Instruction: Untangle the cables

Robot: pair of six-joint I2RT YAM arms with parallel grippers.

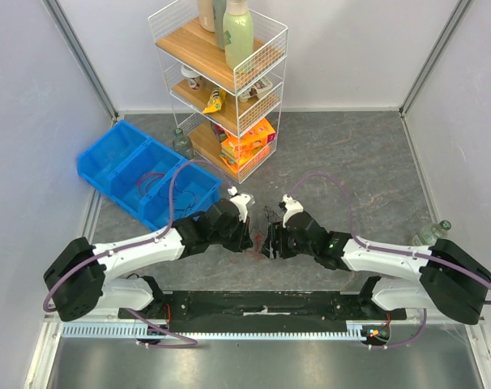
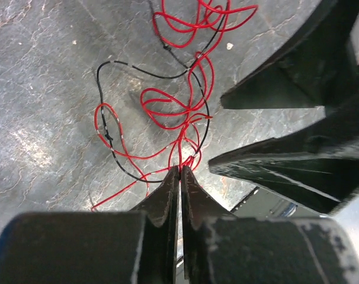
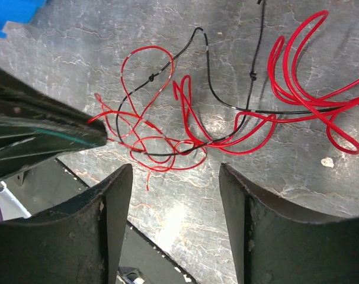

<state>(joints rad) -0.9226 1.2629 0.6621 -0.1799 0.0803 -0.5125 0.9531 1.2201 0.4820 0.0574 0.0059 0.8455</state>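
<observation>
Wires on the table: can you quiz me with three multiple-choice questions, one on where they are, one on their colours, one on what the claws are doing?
1. Where do the wires lie?
A. in a bin
B. on the table, between the claws
C. on a shelf

2. What colours are they?
A. red and black
B. green and yellow
C. all white

3. Which claw is shut?
A. both
B. right only
C. left only

Answers:
1 B, the tangle sits on the grey table between the two arms' tips.
2 A, red loops run with thin black strands.
3 C, the left claw is pinched on red wire while the right claw gapes.
</observation>
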